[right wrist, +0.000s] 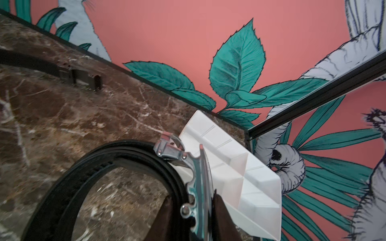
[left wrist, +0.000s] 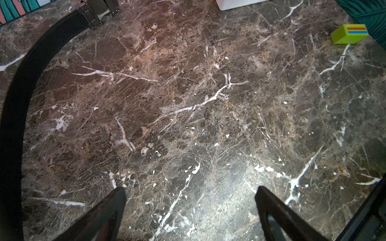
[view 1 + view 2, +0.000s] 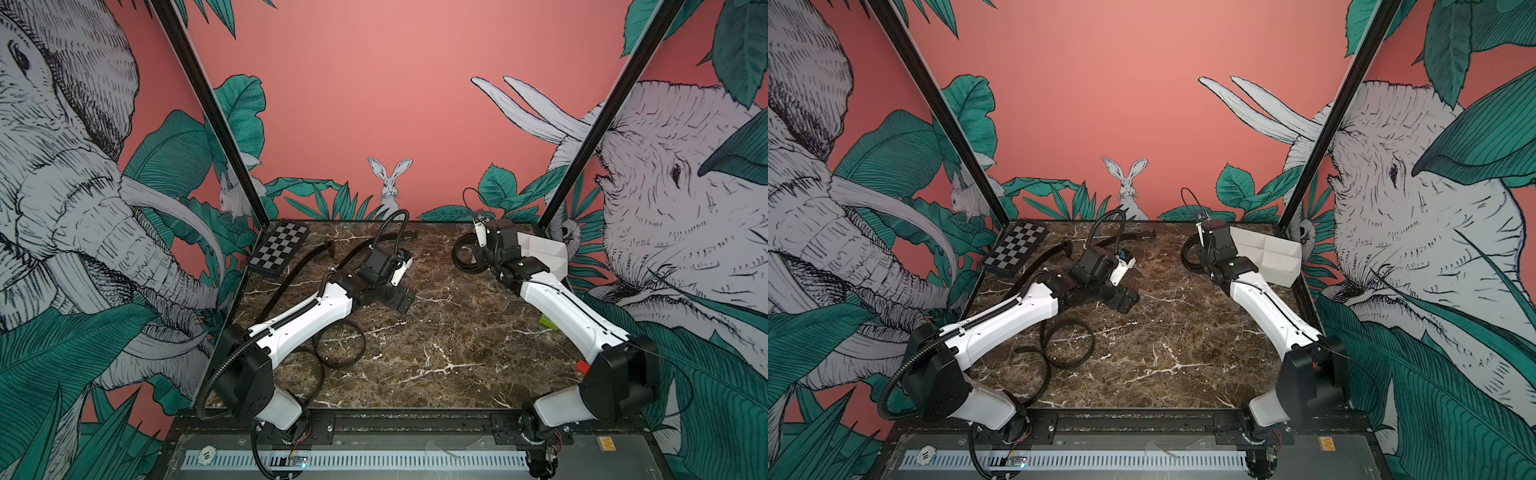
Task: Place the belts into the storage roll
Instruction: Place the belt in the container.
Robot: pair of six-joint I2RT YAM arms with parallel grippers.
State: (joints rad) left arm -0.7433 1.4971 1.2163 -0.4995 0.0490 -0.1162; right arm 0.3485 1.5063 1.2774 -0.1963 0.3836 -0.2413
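1. the right gripper (image 1: 194,215) is clamped narrow on the coiled belt (image 1: 66,187), gripping it at the silver buckle (image 1: 196,177). the coil stands on edge just beside the storage roll (image 1: 250,181), not yet in any compartment.
2. likely slip: the grip is at the buckle alone, so the springy coil may unwind or swing and catch on the rim or a partition instead of dropping in.
3. the box looks light and sits in the far right corner. a nudge from coil or claw could shove or tip it, and the side wall (image 3: 665,208) and frame post (image 3: 578,166) leave the arm little room there.
4. the left gripper (image 2: 191,188) stands wide and empty over the bare table (image 3: 436,340). a loose belt (image 2: 18,94) curves just beside it.
5. a looped strap (image 3: 363,343) lies partly under the left arm, and a careless sweep could drag it.
6. open room: the table's centre and near right. the green block (image 2: 348,34) and the checkerboard (image 3: 280,249) lie well apart from the box.
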